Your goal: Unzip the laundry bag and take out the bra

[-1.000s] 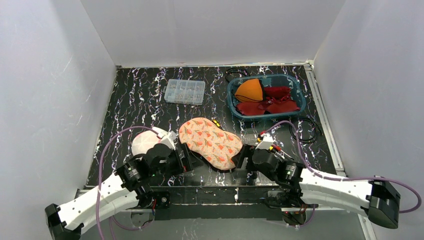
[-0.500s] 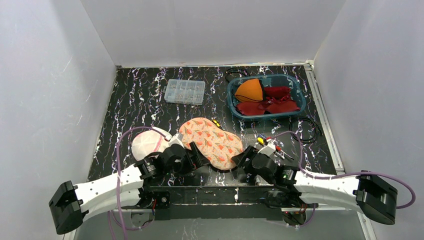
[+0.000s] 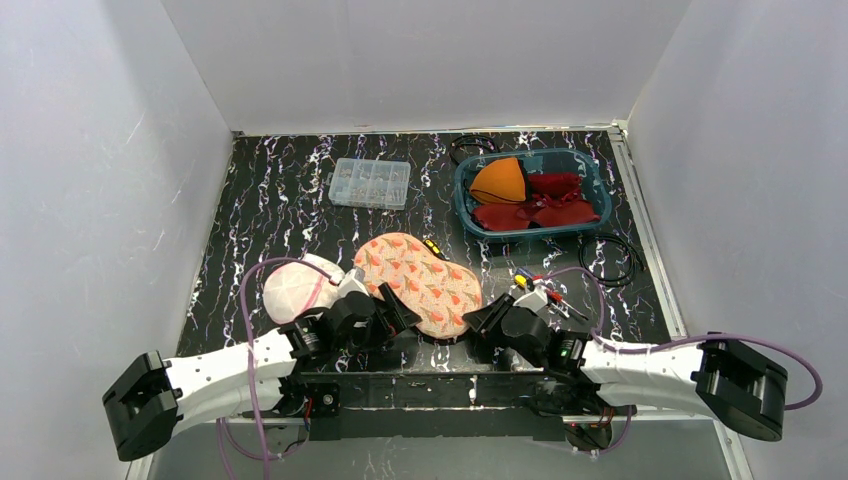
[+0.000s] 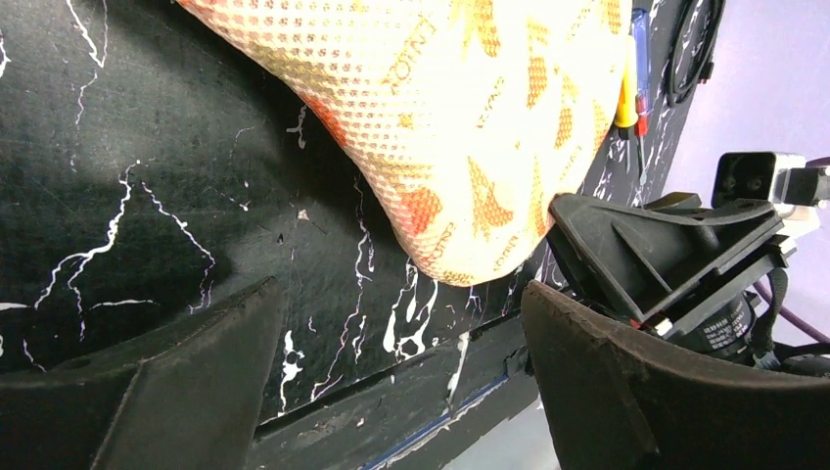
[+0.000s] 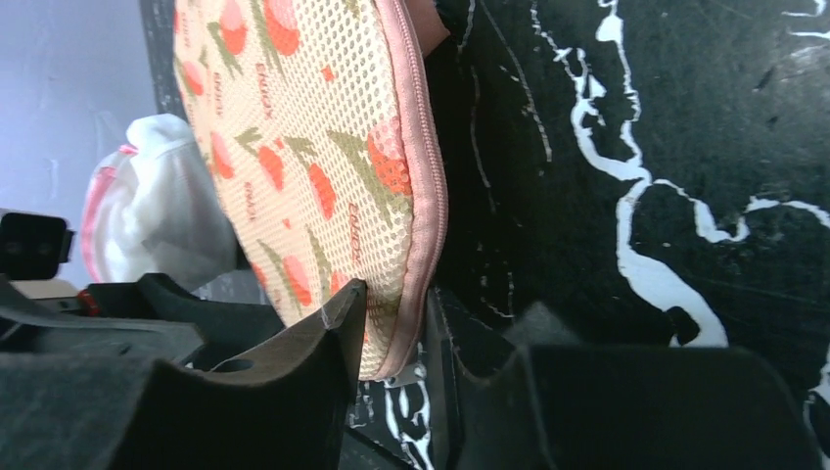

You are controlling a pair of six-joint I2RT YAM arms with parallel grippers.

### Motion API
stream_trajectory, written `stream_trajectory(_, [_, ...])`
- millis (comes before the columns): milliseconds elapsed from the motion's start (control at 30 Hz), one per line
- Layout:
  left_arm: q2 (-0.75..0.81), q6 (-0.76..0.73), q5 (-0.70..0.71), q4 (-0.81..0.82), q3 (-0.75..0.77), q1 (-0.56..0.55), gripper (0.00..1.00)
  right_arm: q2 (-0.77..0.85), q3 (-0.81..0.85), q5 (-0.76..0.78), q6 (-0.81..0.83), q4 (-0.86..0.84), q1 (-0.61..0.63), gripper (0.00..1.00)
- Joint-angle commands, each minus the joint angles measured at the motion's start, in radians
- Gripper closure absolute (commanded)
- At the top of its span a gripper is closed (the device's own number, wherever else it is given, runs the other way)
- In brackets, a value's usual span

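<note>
The laundry bag (image 3: 420,283) is a peanut-shaped mesh pouch with orange prints, lying flat near the table's front edge. Its pink zipper (image 5: 428,176) runs along the rim in the right wrist view. My right gripper (image 3: 478,318) sits low at the bag's near right end, and its jaws (image 5: 396,294) pinch the mesh and zipper rim between them. My left gripper (image 3: 392,312) is at the bag's near left side. It stands wide open (image 4: 401,294), with bare table between the fingers and the bag (image 4: 470,117) just beyond them. The bra is hidden.
A white rounded fabric item with pink trim (image 3: 295,288) lies left of the bag. At the back right, a blue basket (image 3: 602,205) holds orange and red garments. A clear plastic box (image 3: 370,182), black cables (image 3: 610,258) and small screwdrivers (image 3: 530,280) are also here. The table's front edge (image 4: 470,367) is right below both grippers.
Both arms stretched lower and closer to the bag. The right jaws went from wide apart to pinching the bag's zipper rim. The left jaws stayed open.
</note>
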State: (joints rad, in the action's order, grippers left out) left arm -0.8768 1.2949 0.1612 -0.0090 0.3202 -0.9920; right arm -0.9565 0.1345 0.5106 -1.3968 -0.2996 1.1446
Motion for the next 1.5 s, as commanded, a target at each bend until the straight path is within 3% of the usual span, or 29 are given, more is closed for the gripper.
stream_trajectory(0, [0.016,0.018,0.056,0.061,-0.039,-0.005,0.11,0.060,-0.006,0.007,-0.046,-0.050,0.000,0.66])
stream_trajectory(333, [-0.018,0.067,0.069,0.105,-0.046,-0.005,0.14,0.088,0.001,-0.038,-0.079,-0.078,0.011,0.80])
stream_trajectory(633, [-0.053,0.155,0.052,0.273,-0.097,-0.006,0.19,0.045,-0.016,-0.066,-0.120,-0.200,0.031,0.91])
stream_trajectory(1000, [-0.110,0.220,0.059,0.325,-0.095,-0.005,0.25,0.028,-0.038,-0.025,-0.143,-0.325,0.077,0.91])
stream_trajectory(1333, [-0.111,0.231,0.083,0.323,-0.109,-0.006,0.49,0.056,-0.038,-0.024,-0.123,-0.268,0.084,0.88])
stream_trajectory(1467, [-0.113,0.230,0.088,0.322,-0.113,-0.005,0.55,0.088,-0.040,-0.025,-0.094,-0.217,0.090,0.78])
